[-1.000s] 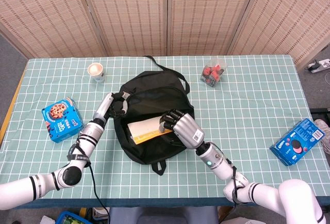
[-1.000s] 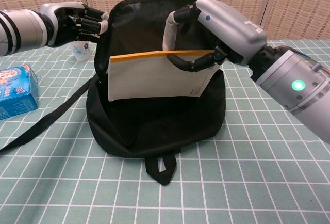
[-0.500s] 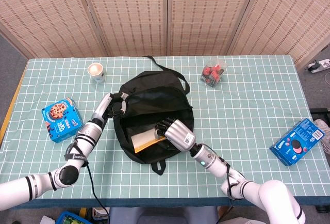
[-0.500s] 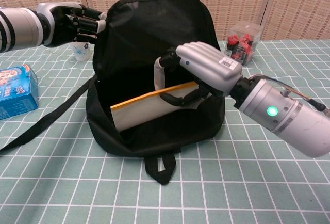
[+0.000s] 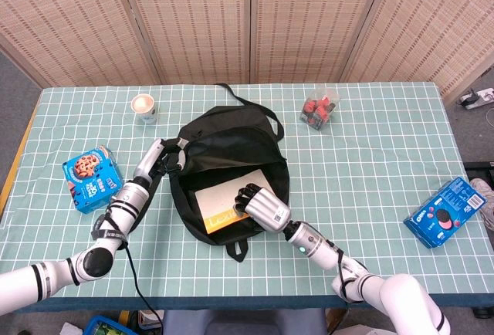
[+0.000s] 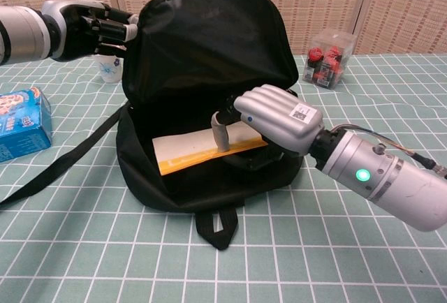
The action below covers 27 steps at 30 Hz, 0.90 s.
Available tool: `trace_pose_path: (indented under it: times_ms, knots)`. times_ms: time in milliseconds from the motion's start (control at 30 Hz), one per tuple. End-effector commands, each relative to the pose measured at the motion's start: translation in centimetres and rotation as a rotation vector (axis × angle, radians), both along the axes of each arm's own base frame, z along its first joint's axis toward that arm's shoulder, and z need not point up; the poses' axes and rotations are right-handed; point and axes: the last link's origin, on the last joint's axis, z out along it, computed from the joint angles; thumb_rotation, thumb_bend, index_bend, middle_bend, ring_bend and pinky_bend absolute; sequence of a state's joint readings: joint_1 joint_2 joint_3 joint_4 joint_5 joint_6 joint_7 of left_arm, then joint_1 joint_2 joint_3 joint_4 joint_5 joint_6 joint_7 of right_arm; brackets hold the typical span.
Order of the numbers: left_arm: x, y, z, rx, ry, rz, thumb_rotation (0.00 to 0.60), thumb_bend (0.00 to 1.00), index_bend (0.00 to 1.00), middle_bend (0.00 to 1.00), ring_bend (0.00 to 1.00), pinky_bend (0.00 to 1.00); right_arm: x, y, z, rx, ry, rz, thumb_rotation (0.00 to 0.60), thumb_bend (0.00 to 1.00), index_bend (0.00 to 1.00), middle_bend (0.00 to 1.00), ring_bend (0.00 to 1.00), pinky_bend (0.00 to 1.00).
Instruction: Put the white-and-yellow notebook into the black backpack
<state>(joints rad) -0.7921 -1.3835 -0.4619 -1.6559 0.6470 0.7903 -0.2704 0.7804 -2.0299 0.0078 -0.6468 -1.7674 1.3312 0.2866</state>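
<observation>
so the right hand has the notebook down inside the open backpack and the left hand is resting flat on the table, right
Not quite: the left hand grips the raised flap of the black backpack, holding it open, as the chest view shows. The right hand does hold the notebook down inside it.

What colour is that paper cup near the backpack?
White, seen best in the head view: the cup.

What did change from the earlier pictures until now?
The right hand lowered the white-and-yellow notebook from upright above the opening to nearly flat inside the black backpack, still holding it. The left hand kept gripping the backpack's flap open. Everything else on the table stayed.
</observation>
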Motion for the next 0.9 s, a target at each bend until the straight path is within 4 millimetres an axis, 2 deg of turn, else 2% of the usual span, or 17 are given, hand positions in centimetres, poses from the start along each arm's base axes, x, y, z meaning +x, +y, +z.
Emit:
trace_pose_path:
  times_ms: [33, 667, 900]
  knots:
    - [0.1, 0.1, 0.0, -0.003, 0.003, -0.001, 0.600, 0.65, 0.71, 0.37, 0.30, 0.22, 0.4, -0.3, -0.4, -0.012, 0.013, -0.007, 0.600, 0.30, 0.92, 0.51, 0.34, 0.35]
    - [0.0, 0.5, 0.4, -0.003, 0.014, 0.029, 0.600, 0.65, 0.70, 0.37, 0.30, 0.22, 3.5, -3.8, -2.6, -0.127, 0.107, -0.083, 0.600, 0.30, 0.92, 0.51, 0.34, 0.35]
    - [0.1, 0.4, 0.7, -0.004, 0.011, 0.028, 0.600, 0.65, 0.69, 0.37, 0.30, 0.22, 4.3, -4.3, -3.4, -0.136, 0.125, -0.120, 0.600, 0.27, 0.92, 0.50, 0.34, 0.35]
